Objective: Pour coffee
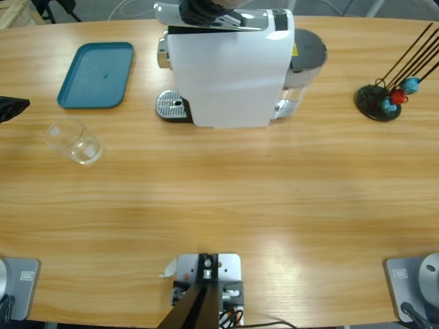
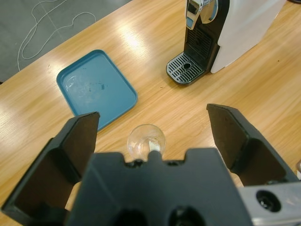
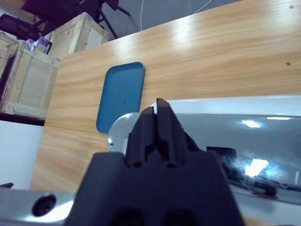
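Clear glass tumbler stands upright near the table's left edge, centred ahead of the wide-open left gripper; right gripper closed, empty.

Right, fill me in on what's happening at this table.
The left gripper hangs open above an empty clear glass standing on the wooden table beside a blue tray, not touching it. The right gripper, jaws shut, sits over the chrome lever atop the white coffee machine. No coffee is visible yet.
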`<state>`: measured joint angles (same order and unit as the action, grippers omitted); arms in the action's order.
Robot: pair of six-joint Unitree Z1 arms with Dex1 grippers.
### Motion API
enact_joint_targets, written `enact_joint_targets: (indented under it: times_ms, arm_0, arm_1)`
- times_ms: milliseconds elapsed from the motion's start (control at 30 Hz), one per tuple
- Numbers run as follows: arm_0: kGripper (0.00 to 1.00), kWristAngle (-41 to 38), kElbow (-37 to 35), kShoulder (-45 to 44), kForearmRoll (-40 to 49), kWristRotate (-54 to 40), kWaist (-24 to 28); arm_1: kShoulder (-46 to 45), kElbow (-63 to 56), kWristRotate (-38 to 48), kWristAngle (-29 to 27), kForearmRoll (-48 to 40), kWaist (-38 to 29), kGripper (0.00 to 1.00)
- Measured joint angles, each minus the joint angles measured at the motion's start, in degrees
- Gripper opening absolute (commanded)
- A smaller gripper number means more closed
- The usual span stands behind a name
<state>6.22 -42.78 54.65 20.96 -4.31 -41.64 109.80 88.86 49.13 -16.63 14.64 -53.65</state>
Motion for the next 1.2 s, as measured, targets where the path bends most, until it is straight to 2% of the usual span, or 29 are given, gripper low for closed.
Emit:
enact_joint_targets:
  times_ms: [633, 667, 700, 733, 767, 800, 1000, 1200]
  arm_0:
    - [0.996, 0.0, -0.04, 0.11, 0.08, 0.0, 0.06]
    - [0.996, 0.0, -0.04, 0.13, 0.09, 0.0, 0.06]
    - [0.996, 0.0, -0.04, 0.16, 0.1, 0.0, 0.06]
    - [0.996, 0.0, -0.04, 0.18, 0.1, 0.0, 0.06]
    - [0.996, 0.0, -0.04, 0.21, 0.1, 0.0, 0.06]
    - [0.996, 0.0, -0.04, 0.21, 0.1, 0.0, 0.06]
    - [0.996, 2.44, -0.03, 0.21, 0.1, 0.38, 0.06]
    - [1.0, 4.6, 2.33, -0.83, 0.27, 5.67, 0.06]
  arm_1:
    - [1.35, -0.1, 1.76, 0.01, 0.65, 0.0, 0.0]
    - [1.34, -0.09, 1.76, -0.07, 0.79, 0.0, 0.024]
    - [1.32, 0.01, 1.43, -0.24, 1.04, 0.0, 0.328]
    - [1.16, 0.1, -0.04, -0.5, 1.4, 0.0, 0.748]
    - [0.88, 0.1, -2.61, -0.71, 1.49, 0.0, 0.969]
    - [0.63, 0.1, -5.88, -0.83, 1.49, 0.0, 1.0]
    - [-2.01, 1.01, -28.7, -0.21, 2.97, -0.93, 1.0]
    - [-12.57, 3.16, -40.82, 1.73, 10.93, -3.12, 1.0]
